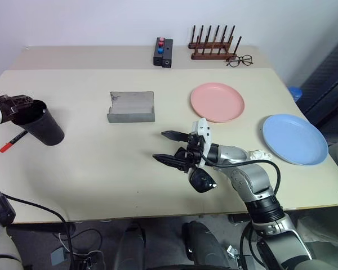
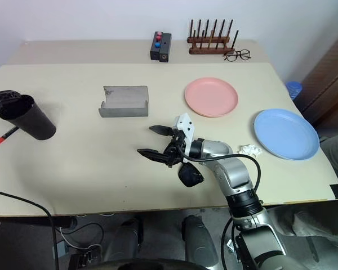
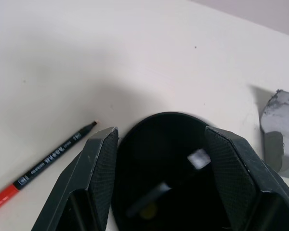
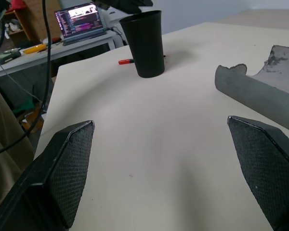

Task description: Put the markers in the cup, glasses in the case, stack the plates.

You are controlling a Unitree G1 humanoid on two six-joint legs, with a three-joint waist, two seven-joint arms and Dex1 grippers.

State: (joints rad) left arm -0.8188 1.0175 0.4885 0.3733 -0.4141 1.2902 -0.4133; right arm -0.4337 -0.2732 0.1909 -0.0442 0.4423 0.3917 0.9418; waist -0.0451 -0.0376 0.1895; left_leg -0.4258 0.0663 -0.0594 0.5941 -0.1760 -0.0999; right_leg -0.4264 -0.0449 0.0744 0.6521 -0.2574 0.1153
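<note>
The black cup (image 1: 44,124) stands at the table's far left, and my left gripper (image 1: 18,107) hangs open just over its mouth, one finger (image 3: 98,163) on each side of the rim. Something pale, dimly seen, lies inside the cup (image 3: 173,159). A black marker with a red cap (image 1: 12,140) lies on the table beside the cup. My right gripper (image 1: 159,145) is open at mid-table, holding nothing, and points towards the cup (image 4: 144,43). The black sunglasses (image 1: 202,180) lie under its wrist. The grey case (image 1: 130,107) sits open. The pink plate (image 1: 217,101) and the blue plate (image 1: 294,138) lie apart.
At the back stand a wooden peg rack (image 1: 214,45), thin clear spectacles (image 1: 239,61) and a black box with red and blue buttons (image 1: 163,52). A crumpled white scrap (image 1: 260,153) lies near the blue plate. A laptop (image 4: 82,19) sits on a side desk past the table's left edge.
</note>
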